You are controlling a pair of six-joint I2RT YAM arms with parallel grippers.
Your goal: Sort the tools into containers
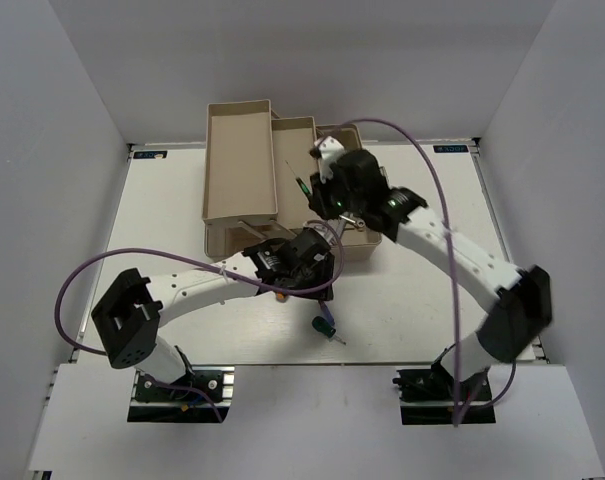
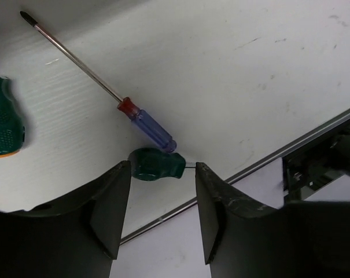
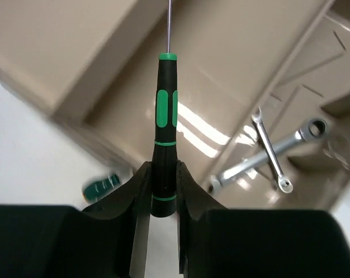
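2 silver wrenches (image 3: 269, 155) lie crossed in 1 beige compartment (image 3: 305, 107).

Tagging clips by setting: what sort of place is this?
Probably a robot lab test booth: white table boxed in by plain white walls, left arm and right arm bolted at its near edge.

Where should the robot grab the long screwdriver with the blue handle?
Grab the long blue-handled screwdriver by its thick handle, from above, pinching across it. It lies flat on the white table, its shaft is thin, and a stubby green screwdriver crowds its end.
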